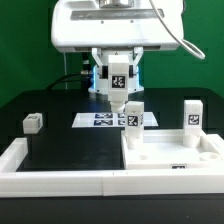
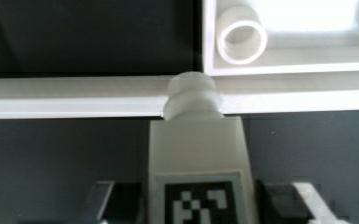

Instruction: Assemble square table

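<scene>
My gripper (image 1: pixel 117 90) is shut on a white tagged leg (image 1: pixel 116 99) and holds it upright, tip down, above the near left corner of the white square slab (image 1: pixel 170 158). In the wrist view the leg (image 2: pixel 197 140) runs out from between the fingers (image 2: pixel 311 200). Its rounded tip is over the slab's edge (image 2: pixel 69 100), short of a round corner hole (image 2: pixel 243 42). Two more legs stand upright on the slab: one (image 1: pixel 132 119) right beside the held leg, one (image 1: pixel 190 115) at the far right. Another leg (image 1: pixel 33 122) lies on the black table at the exterior view's left.
The marker board (image 1: pixel 98 120) lies on the table behind the slab, below the arm. A long white rail (image 1: pixel 50 168) borders the black surface at the front and left. The robot base and cables stand at the back.
</scene>
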